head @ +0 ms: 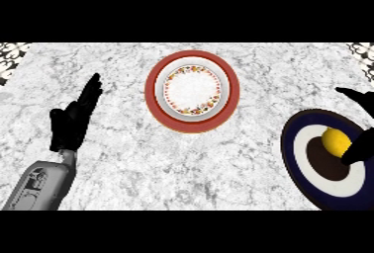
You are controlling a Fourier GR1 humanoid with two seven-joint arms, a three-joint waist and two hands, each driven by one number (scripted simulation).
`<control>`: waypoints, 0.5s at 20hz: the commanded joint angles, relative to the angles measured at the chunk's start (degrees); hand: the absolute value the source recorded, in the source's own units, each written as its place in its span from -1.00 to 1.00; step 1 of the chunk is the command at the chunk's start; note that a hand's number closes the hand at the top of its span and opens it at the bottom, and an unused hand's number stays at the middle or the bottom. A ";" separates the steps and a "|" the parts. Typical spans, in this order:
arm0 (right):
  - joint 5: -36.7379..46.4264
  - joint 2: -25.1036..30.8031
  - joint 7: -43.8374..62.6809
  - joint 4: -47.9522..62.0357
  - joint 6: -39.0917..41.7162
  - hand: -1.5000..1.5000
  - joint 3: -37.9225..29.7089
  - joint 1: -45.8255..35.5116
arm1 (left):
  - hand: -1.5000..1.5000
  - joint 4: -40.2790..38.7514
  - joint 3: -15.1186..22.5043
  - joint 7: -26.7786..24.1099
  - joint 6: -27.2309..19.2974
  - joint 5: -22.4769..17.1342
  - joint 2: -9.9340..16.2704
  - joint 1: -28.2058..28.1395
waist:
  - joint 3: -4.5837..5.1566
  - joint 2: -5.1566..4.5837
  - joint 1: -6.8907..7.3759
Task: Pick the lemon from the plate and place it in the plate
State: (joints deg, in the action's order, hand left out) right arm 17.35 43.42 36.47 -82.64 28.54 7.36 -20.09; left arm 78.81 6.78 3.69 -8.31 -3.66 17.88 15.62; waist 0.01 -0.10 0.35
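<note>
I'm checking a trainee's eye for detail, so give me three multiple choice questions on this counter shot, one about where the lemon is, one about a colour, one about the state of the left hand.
1. Where does the lemon lie?
A. on the dark blue and white plate at the view's right
B. on the red-rimmed plate
C. on the bare counter

2. What colour is the outer rim of the flowered plate at the middle?
A. green
B. red
C. yellow

3. How is the left hand?
A. curled round the lemon
B. flat on the flowered plate
C. open, fingers up, holding nothing

Answers: 1 A, the yellow fruit sits on that plate's dark centre, with the right hand at it. 2 B, a red band rings the white and flowered middle. 3 C, its fingers are straight, over the counter's left part, away from both plates.
</note>
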 commanded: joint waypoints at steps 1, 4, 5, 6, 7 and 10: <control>5.72 -3.30 -3.92 4.65 -2.05 -1.00 2.32 2.62 | 0.00 1.00 0.89 3.10 -1.09 2.28 -1.77 1.74 | -0.04 0.03 -0.17; 6.88 -4.15 -4.55 5.22 0.59 -1.00 -0.11 2.77 | 0.00 -0.17 -2.44 0.04 1.49 2.03 -0.69 -0.13 | -0.01 0.10 -0.28; 8.42 -5.83 -5.80 9.94 0.72 -1.00 1.16 -1.39 | 0.00 3.95 -1.87 1.63 1.70 1.56 -0.62 -2.79 | -0.02 0.07 0.19; 10.45 -6.21 -7.40 12.49 -0.52 -1.00 0.99 -1.58 | 0.00 -3.91 -2.68 -1.01 1.45 2.35 -2.64 2.49 | -0.01 -0.03 -0.16; 10.74 -4.92 -11.65 13.89 -1.19 -1.00 0.12 0.89 | 0.00 2.88 -1.11 0.38 0.77 3.36 -2.21 -2.90 | -0.03 0.05 0.03; 11.75 -4.97 -11.53 10.19 0.84 -1.00 -2.03 3.52 | 0.00 4.59 -3.40 3.47 2.57 2.92 -1.92 -1.50 | -0.01 0.13 -0.32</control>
State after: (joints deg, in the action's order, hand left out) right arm 26.92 38.42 28.64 -72.99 28.79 7.04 -19.07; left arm 81.26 4.73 5.82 -6.80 -1.05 16.21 14.85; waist -0.01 -0.03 0.22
